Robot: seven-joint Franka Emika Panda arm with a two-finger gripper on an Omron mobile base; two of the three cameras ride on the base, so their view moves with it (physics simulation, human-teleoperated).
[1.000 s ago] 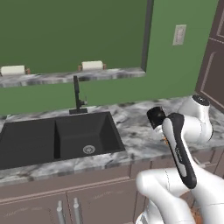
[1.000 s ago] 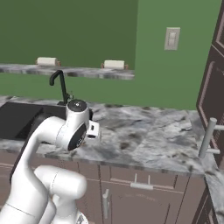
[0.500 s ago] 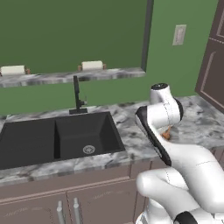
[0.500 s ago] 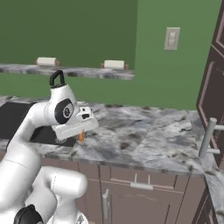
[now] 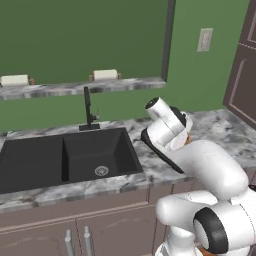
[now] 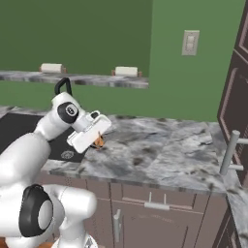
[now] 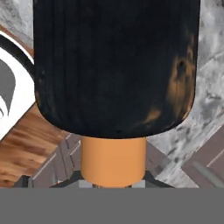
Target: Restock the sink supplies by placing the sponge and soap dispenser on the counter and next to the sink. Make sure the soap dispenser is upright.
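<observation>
- My pincer (image 6: pixel 98 141) is clamped on the soap dispenser (image 7: pixel 116 70); in the hand view its orange neck sits between my finger tips and its dark body stretches crosswise to my pointing line.
- In the right base view a bit of orange shows under my white hand, just above the tabletop (image 6: pixel 164 150), beside the right rim of the sink (image 5: pixel 70 155).
- Deciding relation: the bottle's long axis runs across my pincer's axis, so the bottle stands upright only if my hand is level. At present the hand looks tilted; whether the dark base points down or up I cannot tell with certainty.
- The bare marbled strip right of the basin lies directly below the bottle, so I judge the coming move to be a short lowering once the tilt is corrected.
- Change from earlier frames: my arm has swung from the right part of the tabletop toward the sink, and my hand is now closer to the basin edge.
- The sponge is not identified here.
</observation>
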